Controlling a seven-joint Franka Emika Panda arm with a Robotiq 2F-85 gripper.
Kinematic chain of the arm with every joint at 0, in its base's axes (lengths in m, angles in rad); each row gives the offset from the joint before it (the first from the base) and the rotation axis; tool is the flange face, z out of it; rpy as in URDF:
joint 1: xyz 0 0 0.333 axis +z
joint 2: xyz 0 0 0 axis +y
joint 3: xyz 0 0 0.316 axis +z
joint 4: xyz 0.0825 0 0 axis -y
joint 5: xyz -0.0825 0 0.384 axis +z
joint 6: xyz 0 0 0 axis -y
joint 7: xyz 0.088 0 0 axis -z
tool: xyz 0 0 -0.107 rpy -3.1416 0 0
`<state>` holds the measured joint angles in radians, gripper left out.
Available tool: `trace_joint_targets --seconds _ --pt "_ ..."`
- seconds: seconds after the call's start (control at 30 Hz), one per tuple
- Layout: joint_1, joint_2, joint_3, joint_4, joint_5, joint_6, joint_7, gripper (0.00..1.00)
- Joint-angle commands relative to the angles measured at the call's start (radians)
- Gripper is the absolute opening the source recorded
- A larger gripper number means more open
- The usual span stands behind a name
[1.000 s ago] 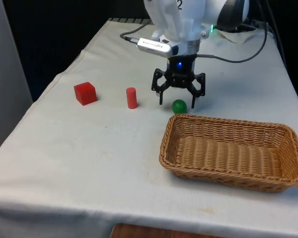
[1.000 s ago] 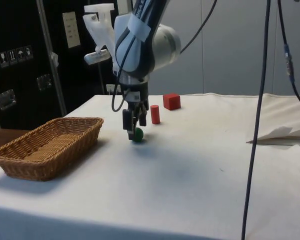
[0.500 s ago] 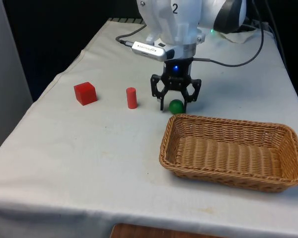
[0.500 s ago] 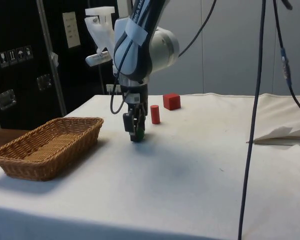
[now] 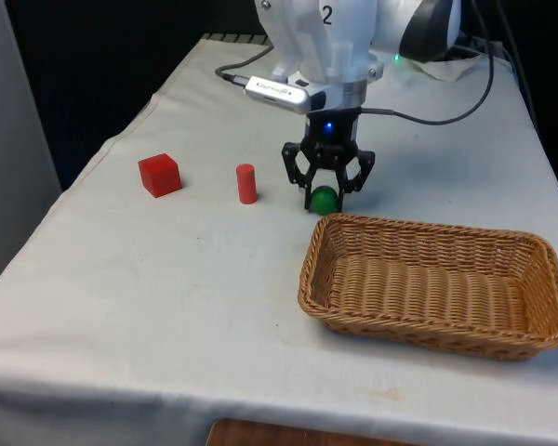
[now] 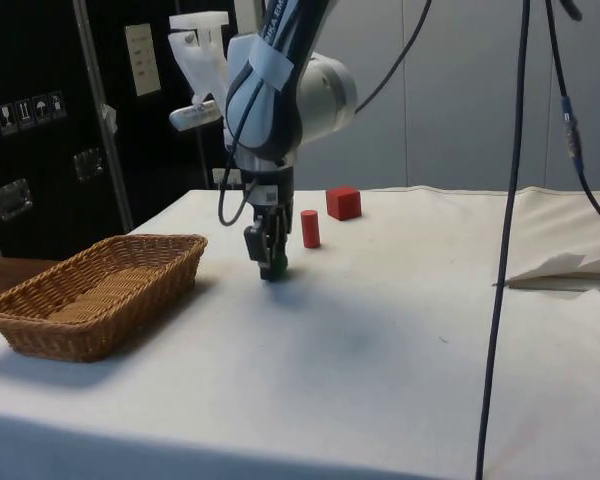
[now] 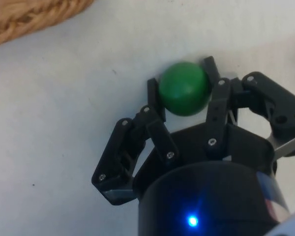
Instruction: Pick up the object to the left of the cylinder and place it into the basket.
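Here, end effector (image 5: 325,199) down (vertical), clasping green ball (image 7: 183,89)

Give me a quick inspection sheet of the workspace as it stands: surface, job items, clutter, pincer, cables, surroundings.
Surface: white cloth over the table, lightly creased, a few small specks.
Job's things: red cube and red cylinder standing apart on the cloth; wicker basket holds nothing.
Clutter: green ball next to the basket's far left corner.
Pincer: pincer down at the cloth, fingers closed against both sides of the green ball, not the cube.
Cables: black cables hang in the side view; others trail off the arm.
Surroundings: dark cabinets, black curtains.
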<state>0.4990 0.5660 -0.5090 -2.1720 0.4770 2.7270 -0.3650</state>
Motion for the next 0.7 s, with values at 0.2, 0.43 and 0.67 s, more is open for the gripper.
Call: trace_joint_targets --seconds 0.2,0.43,0.67 --pt "0.012 -0.011 -0.026 0.03 -0.019 -0.048 0.009 0.0" --pt "0.016 -0.009 -0.038 0.066 -0.024 -0.07 0.013 0.0" --pt "0.016 -0.006 -0.048 0.107 -0.025 -0.099 0.015 0.0"
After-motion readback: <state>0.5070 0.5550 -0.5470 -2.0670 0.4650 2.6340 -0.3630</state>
